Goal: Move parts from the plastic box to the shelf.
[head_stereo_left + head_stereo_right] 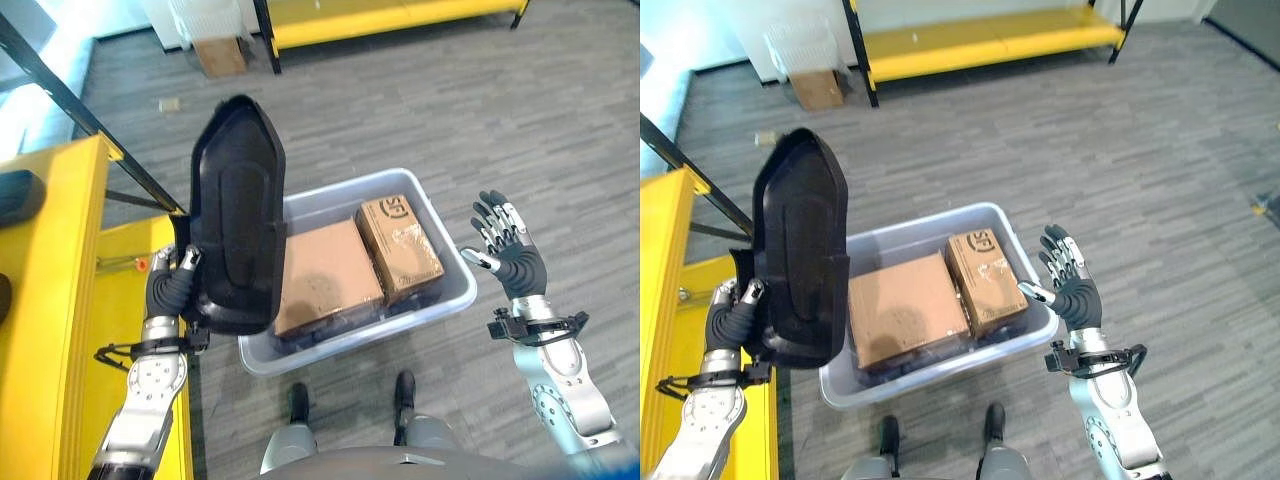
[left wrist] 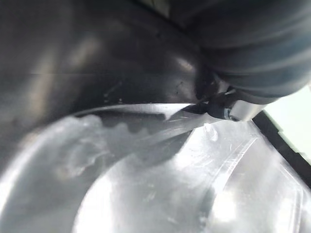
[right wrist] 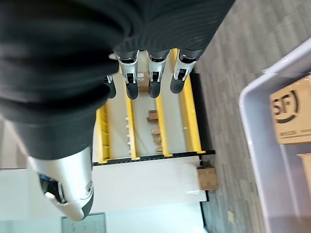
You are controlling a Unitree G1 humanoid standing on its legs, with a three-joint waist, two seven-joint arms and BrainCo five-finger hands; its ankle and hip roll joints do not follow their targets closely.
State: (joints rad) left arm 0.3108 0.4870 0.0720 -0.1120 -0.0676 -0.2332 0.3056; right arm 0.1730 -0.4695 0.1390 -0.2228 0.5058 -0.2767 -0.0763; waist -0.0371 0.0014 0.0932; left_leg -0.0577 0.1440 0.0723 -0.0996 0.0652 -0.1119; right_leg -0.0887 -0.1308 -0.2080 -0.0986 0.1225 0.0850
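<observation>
Black part (image 1: pixel 235 215): a big moulded black shell, up in the air and standing on end, lifted clear of the box and hanging over its left end.
Left robot hand (image 1: pixel 172 280): low on the part's left edge, fingers wrapped round the rim; it carries the whole piece alone, and the left wrist view shows glossy black plastic right up against the ribbed cover.
Plastic box (image 1: pixel 452 296): pale grey tub on the floor in front of the robot, just right of the raised part.
Still in the box: a large flat cardboard box (image 1: pixel 325 275) and a smaller taped cardboard box (image 1: pixel 400 245) side by side, touching, with something dark showing under them that I can't make out.
Right robot hand (image 1: pixel 508 245): off the box's right end, fingers straight and spread, holding nothing, touching nothing.
Yellow shelf (image 1: pixel 55 290): right beside the left arm, at the robot's left; the part is near it but not on it yet.
Far shelf (image 1: pixel 980 35): another yellow rack across the room, a small carton (image 1: pixel 818 90) on the floor by it.
Progress: partway, I'd say. One part out and in transit, other dark parts already on the shelf, and at least two packages left to fetch.
What's left now: swing the shell left and set it down on the shelf.
</observation>
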